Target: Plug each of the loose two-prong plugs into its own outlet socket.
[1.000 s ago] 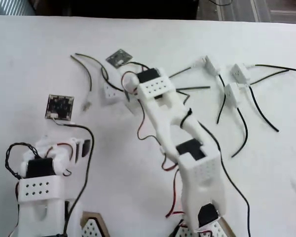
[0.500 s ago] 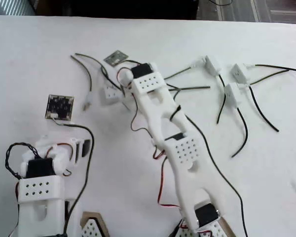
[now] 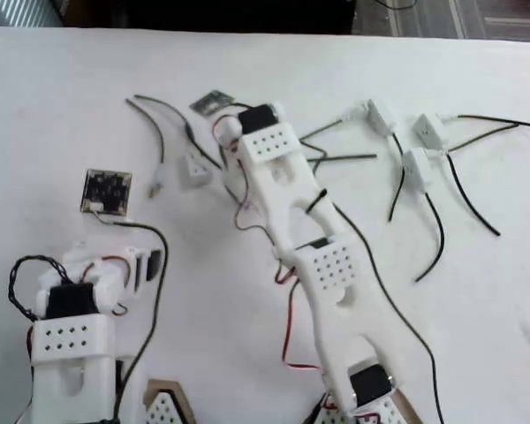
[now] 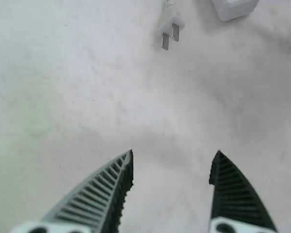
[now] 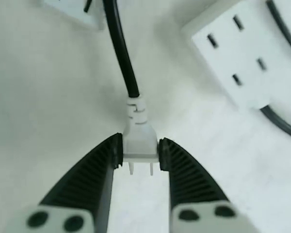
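My right gripper [image 5: 139, 148] is shut on a white two-prong plug [image 5: 138, 138] with a black cable, its prongs pointing back toward the wrist. A white outlet socket [image 5: 235, 60] with slots lies close beside it. In the high view the right arm's wrist [image 3: 268, 143] hangs over the tangle of cables near a small white socket block [image 3: 193, 169]. A second loose plug [image 3: 155, 188] [image 4: 169, 27] lies on the table ahead of my left gripper [image 4: 172, 162], which is open and holds nothing. A white socket's corner [image 4: 233, 7] sits beyond that plug.
Three white socket blocks [image 3: 415, 166] with black cables lie at the right. Two small circuit boards [image 3: 106, 190] [image 3: 214, 102] sit on the arms above the white table [image 3: 62, 97]. A black cable [image 3: 150, 291] runs by the left arm.
The right arm stretched out flatter and its wrist moved a little farther back over the cables. The left arm has kept still.
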`<state>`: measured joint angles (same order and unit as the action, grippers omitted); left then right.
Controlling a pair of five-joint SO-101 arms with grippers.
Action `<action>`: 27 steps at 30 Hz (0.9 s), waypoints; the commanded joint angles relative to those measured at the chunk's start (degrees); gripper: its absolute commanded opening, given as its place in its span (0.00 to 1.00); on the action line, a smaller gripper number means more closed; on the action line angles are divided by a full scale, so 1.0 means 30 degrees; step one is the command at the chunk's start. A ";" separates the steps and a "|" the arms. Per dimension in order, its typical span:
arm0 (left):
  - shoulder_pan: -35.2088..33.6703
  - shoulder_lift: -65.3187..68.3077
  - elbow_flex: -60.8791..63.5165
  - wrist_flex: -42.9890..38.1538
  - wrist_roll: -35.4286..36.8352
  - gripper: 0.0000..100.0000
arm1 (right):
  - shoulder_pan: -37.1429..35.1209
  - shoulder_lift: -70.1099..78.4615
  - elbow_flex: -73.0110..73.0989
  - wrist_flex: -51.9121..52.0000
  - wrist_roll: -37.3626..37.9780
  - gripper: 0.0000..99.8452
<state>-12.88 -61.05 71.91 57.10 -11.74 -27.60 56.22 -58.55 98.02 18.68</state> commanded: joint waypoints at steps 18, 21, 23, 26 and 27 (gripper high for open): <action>-0.0132 -0.0308 -0.0117 -0.0645 -0.0147 0.26 | 0.2740 -1.4315 2.1099 -0.2037 0.1055 0.10; -0.0132 -0.0308 -0.0117 -0.0645 -0.0147 0.26 | 0.2623 -1.5722 2.2300 -0.1890 0.1055 0.18; -0.0132 -0.0278 -0.0117 -0.0645 -0.0147 0.26 | 0.2593 -1.7011 2.2828 -0.1714 0.1055 0.18; -0.0132 -0.0278 -0.0117 -0.0645 -0.0147 0.26 | 0.2593 -1.8828 2.3473 -0.1832 0.1084 0.18; -0.0132 -0.0278 -0.0117 -0.0645 -0.0147 0.26 | 0.2593 -1.9267 2.3736 -0.1890 0.1084 0.18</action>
<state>-12.88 -61.05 71.91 56.22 -11.74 -20.22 6.46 11.08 92.48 21.49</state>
